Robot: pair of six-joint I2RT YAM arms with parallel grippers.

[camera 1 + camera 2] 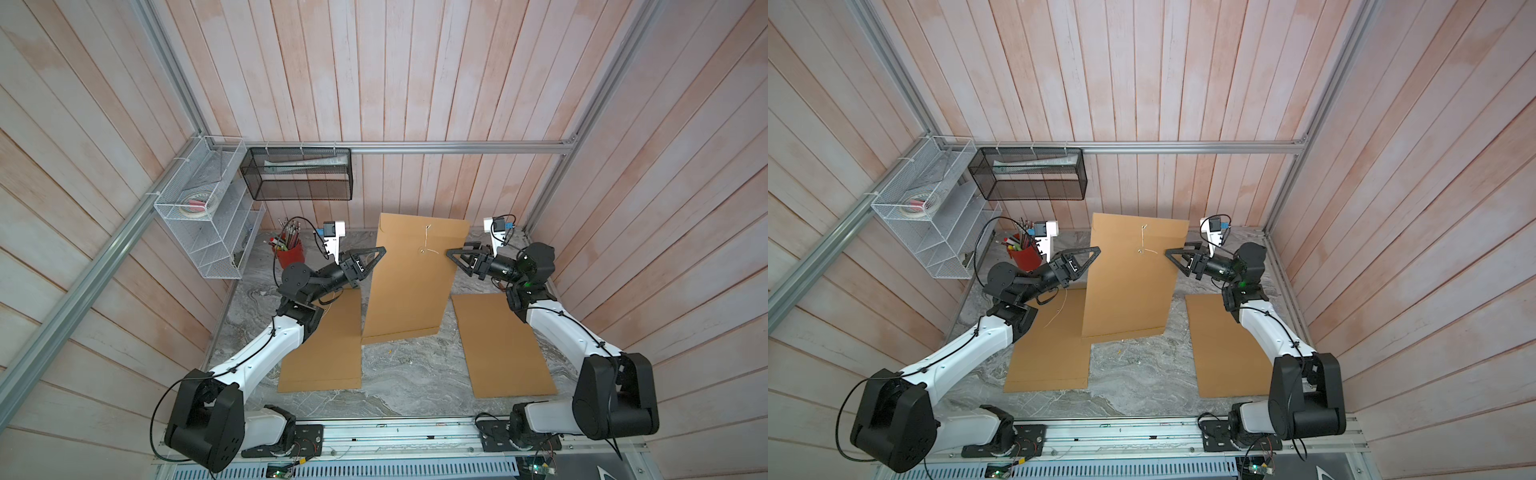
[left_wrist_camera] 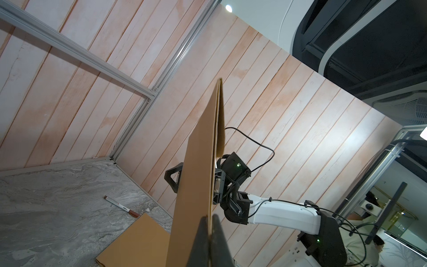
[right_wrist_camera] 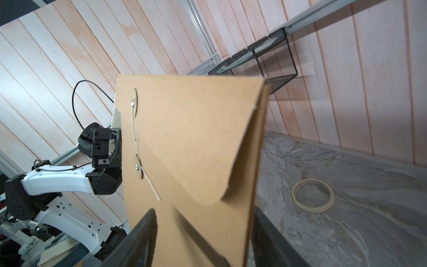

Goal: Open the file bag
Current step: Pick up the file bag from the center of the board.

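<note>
Under my arms, the marble table (image 1: 415, 386) carries a left bag (image 1: 328, 357) and a right bag (image 1: 503, 349), both flat, plus a red cup (image 1: 293, 254), a pen (image 2: 121, 206) and a tape roll (image 3: 312, 209).

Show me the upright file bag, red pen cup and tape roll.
File bag (image 1: 409, 286), in a top view, mid face.
Red pen cup (image 1: 291, 257), in a top view, side wall.
Tape roll (image 3: 312, 209), right wrist view, rim.

you get file bag (image 1: 409, 282) in brown kraft paper, matt, smooth; its string (image 3: 150, 185) rough pale twine, closure disc (image 3: 138, 167) paper with shiny metal rivet. table (image 1: 415, 374) grey marble-look, slight sheen. walls (image 1: 415, 83) pale wood-look planks, matt. frame rail (image 1: 457, 146) brushed metal. black basket (image 1: 299, 183) fine metal mesh. white rack (image 1: 199, 232) coated wire. tape roll (image 3: 313, 195) cream paper, matt. your arm shells (image 1: 257, 353) glossy white plastic.
</note>
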